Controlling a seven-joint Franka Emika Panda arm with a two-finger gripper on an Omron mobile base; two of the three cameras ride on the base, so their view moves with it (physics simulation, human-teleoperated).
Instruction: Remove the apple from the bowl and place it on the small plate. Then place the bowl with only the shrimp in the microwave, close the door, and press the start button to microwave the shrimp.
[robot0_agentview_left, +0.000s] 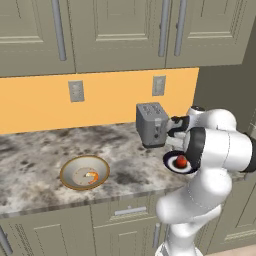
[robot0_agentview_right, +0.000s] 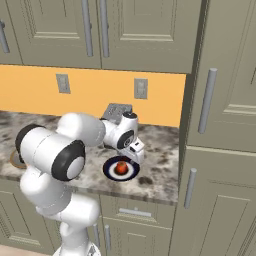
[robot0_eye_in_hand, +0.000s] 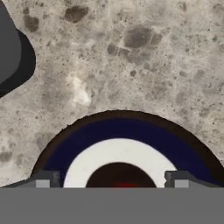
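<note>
The small red apple (robot0_agentview_right: 120, 167) lies in the dark centre of the small plate (robot0_agentview_right: 109, 172), whose dark navy band (robot0_eye_in_hand: 118, 131) fills the lower half of the hand view. My gripper (robot0_eye_in_hand: 113, 181) hovers just above the plate, open, its fingertips (robot0_eye_in_hand: 43, 179) standing wide on either side of the apple (robot0_eye_in_hand: 124, 185) and apart from it. Further left on the counter sits the tan-rimmed bowl (robot0_agentview_left: 70, 167) with the curled orange shrimp (robot0_agentview_left: 92, 176) inside. The microwave and its door are out of view.
A grey toaster (robot0_agentview_left: 152, 124) stands right behind the plate, close to my hand. Beige upper cabinets (robot0_agentview_left: 115, 30) hang overhead and a tall cabinet (robot0_agentview_right: 225, 150) closes off the counter's right end. The counter's front edge (robot0_agentview_left: 75, 205) runs just before the bowl.
</note>
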